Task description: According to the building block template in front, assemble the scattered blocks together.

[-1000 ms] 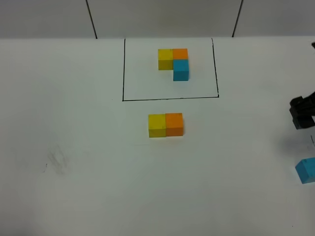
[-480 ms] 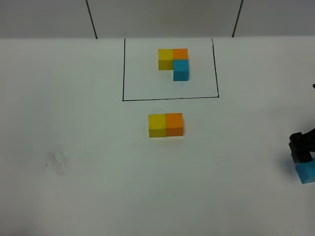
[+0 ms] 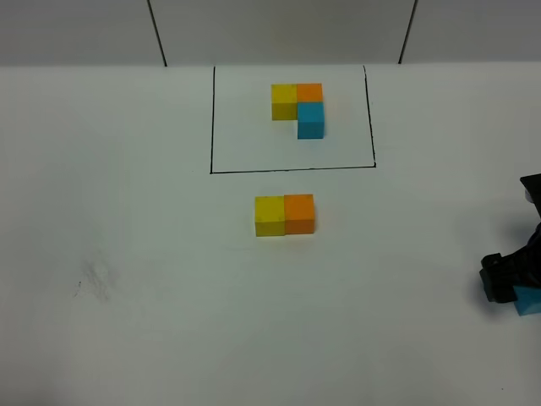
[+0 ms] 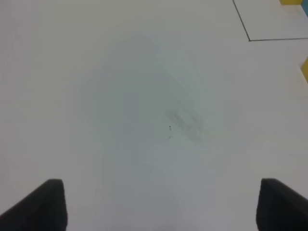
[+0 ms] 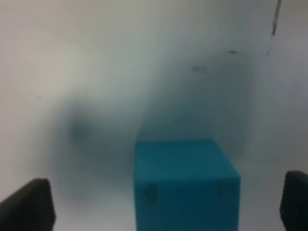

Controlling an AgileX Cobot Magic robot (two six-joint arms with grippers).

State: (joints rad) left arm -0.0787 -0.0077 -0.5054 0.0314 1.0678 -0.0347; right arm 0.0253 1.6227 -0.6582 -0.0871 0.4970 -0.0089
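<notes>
The building block template (image 3: 297, 106) is an L of yellow, orange and blue cubes inside a thin black frame (image 3: 211, 118) at the back. A loose yellow cube (image 3: 270, 216) and orange cube (image 3: 299, 213) sit side by side, touching, in front of the frame. The loose sky blue cube (image 3: 531, 302) lies at the far right edge, mostly hidden under my right gripper (image 3: 510, 283). In the right wrist view the blue cube (image 5: 185, 185) sits between the open fingers (image 5: 26, 204), untouched. My left gripper (image 4: 161, 207) is open and empty over bare table; it is out of the high view.
The white table (image 3: 135, 169) carries a faint grey smudge (image 3: 100, 279), which also shows in the left wrist view (image 4: 185, 122). A corner of the black frame (image 4: 249, 39) and a sliver of the yellow cube (image 4: 305, 70) show at that view's edge.
My right gripper has moved toward the front of the table and come down over the sky blue cube, now covering most of it. The other cubes have not moved.
</notes>
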